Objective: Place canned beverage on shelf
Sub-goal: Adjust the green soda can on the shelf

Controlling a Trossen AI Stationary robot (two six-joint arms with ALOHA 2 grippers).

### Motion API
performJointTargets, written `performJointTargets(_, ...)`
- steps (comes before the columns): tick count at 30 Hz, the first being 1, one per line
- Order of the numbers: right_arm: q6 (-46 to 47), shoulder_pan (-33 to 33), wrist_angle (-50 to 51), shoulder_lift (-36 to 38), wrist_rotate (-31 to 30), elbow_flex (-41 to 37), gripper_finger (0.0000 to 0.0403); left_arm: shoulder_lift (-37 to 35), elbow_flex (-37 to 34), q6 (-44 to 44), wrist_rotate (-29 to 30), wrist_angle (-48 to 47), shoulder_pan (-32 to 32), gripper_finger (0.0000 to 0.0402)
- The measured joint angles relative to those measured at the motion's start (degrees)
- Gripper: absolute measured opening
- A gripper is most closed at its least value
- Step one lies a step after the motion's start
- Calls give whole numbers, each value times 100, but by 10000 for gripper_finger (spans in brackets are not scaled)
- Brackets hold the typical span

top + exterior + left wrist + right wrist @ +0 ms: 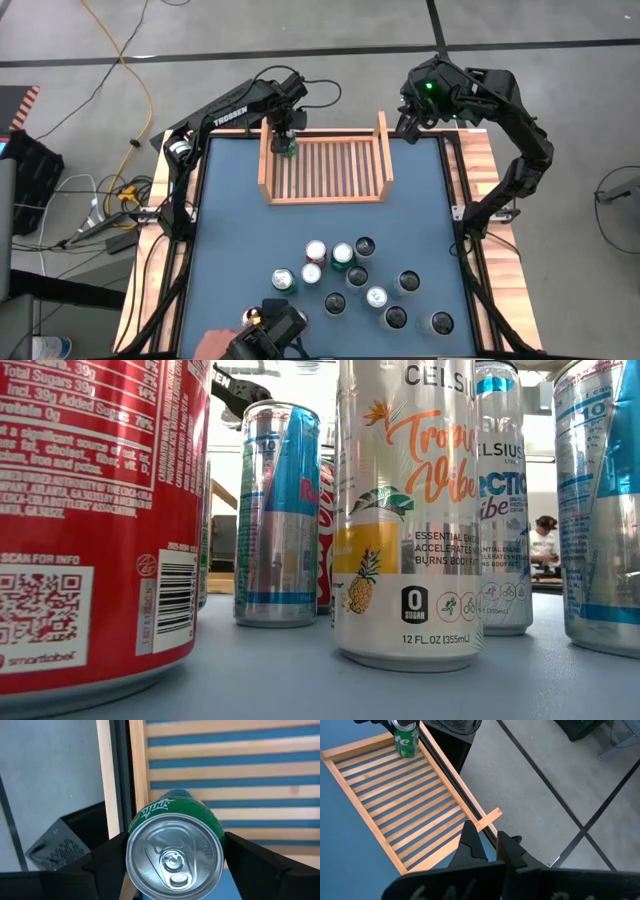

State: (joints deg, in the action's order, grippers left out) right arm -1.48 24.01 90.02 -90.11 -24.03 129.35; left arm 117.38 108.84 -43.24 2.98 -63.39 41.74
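Note:
A green Sprite can [175, 820] stands upright in the far left corner of the light-wood slatted shelf [325, 198]. It also shows in the right wrist view [406, 741]. My left gripper [284, 135] is above that corner, shut on the can. My right gripper [410, 115] waits past the shelf's far right corner with its fingers [470, 845] close together and empty. My left gripper pinches the Sprite can between its two fingers [107, 862], one on each opposite side of the can's upper wall [136, 822]. The fingers come from above, pointing down. The can stays upright over the shelf's slats; I cannot tell whether its bottom rests on them.
Several cans [350, 280] stand in a cluster on the blue table's near half. In the low view they fill the foreground, among them a red can [90, 520] and a Celsius can [410, 510]. A person's hand [212, 343] shows at the near edge.

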Motion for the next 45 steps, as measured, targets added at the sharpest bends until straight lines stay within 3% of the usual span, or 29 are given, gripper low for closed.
performJointTargets(37,9,0,0,0,13,-1,0,-7,-37,302,-220,-149,111,277)
performJointTargets(45,7,-2,0,0,16,0,0,-7,-37,298,-97,-166,111,299)
